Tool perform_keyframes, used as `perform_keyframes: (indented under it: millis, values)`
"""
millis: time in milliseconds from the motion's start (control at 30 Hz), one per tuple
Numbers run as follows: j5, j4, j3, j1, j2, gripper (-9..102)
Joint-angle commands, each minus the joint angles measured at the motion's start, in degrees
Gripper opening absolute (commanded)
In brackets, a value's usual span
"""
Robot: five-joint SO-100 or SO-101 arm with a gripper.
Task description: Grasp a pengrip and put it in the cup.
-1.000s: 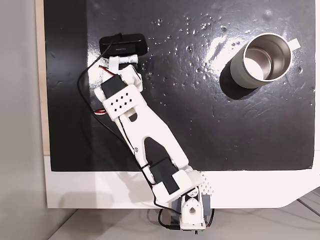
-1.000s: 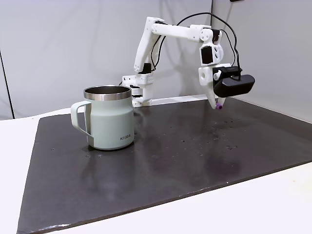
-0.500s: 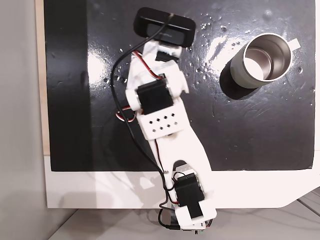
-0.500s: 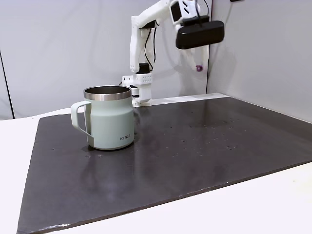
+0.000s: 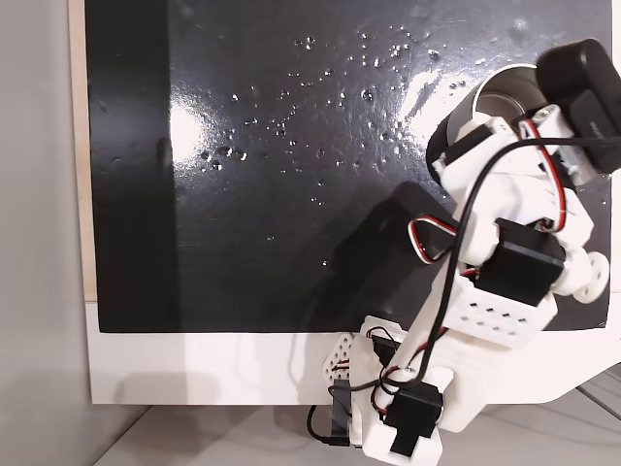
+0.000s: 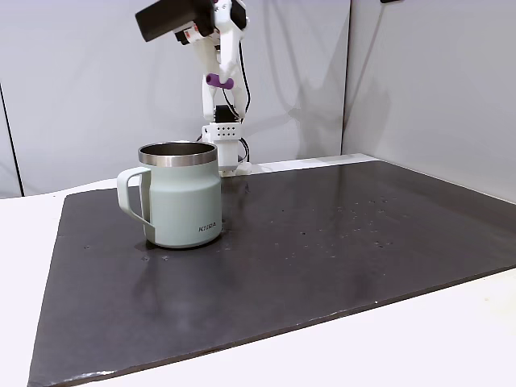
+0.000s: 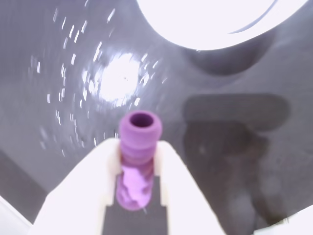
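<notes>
The dark mat [image 6: 322, 258] has loads of open room: in the side-on fixed view everything right of the cup [image 6: 179, 195] is bare matte-black surface, with a few shiny specks far right near the mat's edge. The cup sits toward the left, well in from the near edge, handle pointing left. A white tabletop border [image 6: 363, 355] runs along the near side and the mat's front edge runs diagonally across it.

In the top-down fixed view the white arm [image 5: 505, 282] reaches over the right side of the mat and covers most of the cup [image 5: 505, 85]; only a curved bit of steel rim peeks out at the top right. The left and middle of the mat are wide open, with glare patches and droplet-like speckles.

What shows of the cup's inside is shiny metal, and I can't see anything in it. Its outside is pale grey-green with a brushed steel rim.

The gripper [image 7: 139, 147] is closed on the pengrip [image 7: 140, 142], white fingers pinching it from both sides. It's a purple ribbed tube with an open hollow end, soft looking. In the side-on view the pengrip [image 6: 218, 81] hangs up in the air, above the cup and a bit right of it.
</notes>
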Motion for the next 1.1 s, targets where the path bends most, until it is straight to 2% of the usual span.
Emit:
perform_keyframes:
  millis: [0,267,500,733,1000,1067]
  values:
    - [0.5,-4.4,-5.4,3.4,0.4,0]
    - [-0.9,-14.4,-5.1,6.7,-3.0,0]
    - [-3.3,-21.4,3.0,8.0,-2.7,0]
    - [-4.8,-24.3,10.7,7.6,2.1,0]
    - [-4.8,-23.6,12.3,6.3,3.6,0]
    - [-4.8,-23.2,12.3,6.0,3.8,5]
